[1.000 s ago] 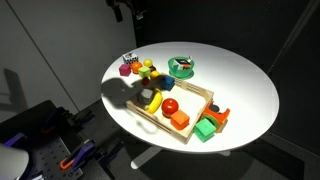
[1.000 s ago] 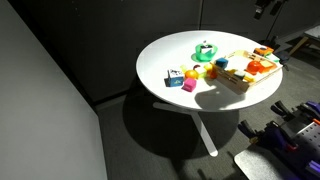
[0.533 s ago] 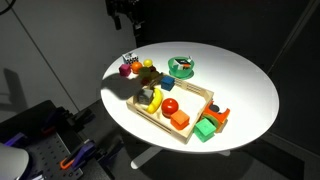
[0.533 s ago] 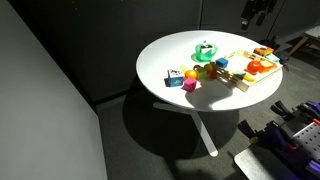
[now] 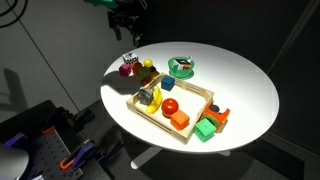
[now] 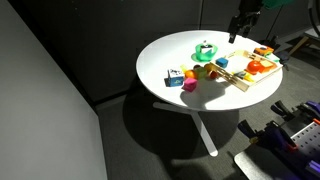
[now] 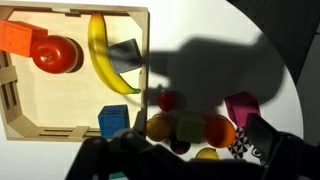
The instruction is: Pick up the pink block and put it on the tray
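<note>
The pink block (image 7: 243,108) lies on the white table at the right of the wrist view, in shadow, beside a cluster of small toys. It also shows in both exterior views (image 5: 126,69) (image 6: 188,86), near the table edge. The light-wood tray (image 7: 70,133) holds a banana, a red ball, an orange cube and a blue block; it also shows in both exterior views (image 5: 200,92) (image 6: 243,86). My gripper (image 7: 185,152) hangs high above the toy cluster (image 5: 125,27) (image 6: 240,20). Its fingers look spread apart and empty.
Yellow, green and orange toys (image 7: 190,128) and a black-and-white checkered block (image 7: 243,145) crowd next to the pink block. A round green bowl (image 5: 182,67) stands behind the tray. A green block (image 5: 205,130) and an orange piece (image 5: 218,115) lie by the tray's near end.
My gripper has come down and moved toward the toy cluster by the pink block. The objects on the table have not moved.
</note>
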You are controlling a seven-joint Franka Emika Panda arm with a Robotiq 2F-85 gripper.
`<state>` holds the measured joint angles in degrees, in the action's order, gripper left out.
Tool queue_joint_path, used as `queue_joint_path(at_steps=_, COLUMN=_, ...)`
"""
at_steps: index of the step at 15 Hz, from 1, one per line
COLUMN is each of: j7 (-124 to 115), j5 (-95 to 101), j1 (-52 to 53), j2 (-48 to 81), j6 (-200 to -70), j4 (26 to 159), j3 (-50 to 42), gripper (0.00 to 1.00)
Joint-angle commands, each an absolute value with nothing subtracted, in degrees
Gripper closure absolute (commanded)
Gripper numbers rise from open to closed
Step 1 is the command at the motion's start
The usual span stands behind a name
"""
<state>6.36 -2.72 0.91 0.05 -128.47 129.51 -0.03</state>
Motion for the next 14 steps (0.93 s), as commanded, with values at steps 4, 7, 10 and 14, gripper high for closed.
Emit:
queue_joint_path(at_steps=4, j7=5.95, j5=-2.70, j1=0.75, j2=0.56, j6=-128.61, j4=129.24, j3=0.27, gripper=0.00)
queue_joint_path(at_steps=7, j7=5.69, j5=-2.30, j1=0.86, j2=0.57, j6=-129.58, j4=129.47, j3=0.38, gripper=0.00)
queue_joint_path(at_steps=10, j7=7.04, j5=-3.08, j1=1.33, j2=1.16, j6=-131.94, j4=130.13, j3=0.99, gripper=0.00)
queue_joint_path(at_steps=14, j7=9.64, j5=-3.42, j1=2.25, j2=3.07, j6=-135.66, j4=130.57, j3=2.34, gripper=0.00)
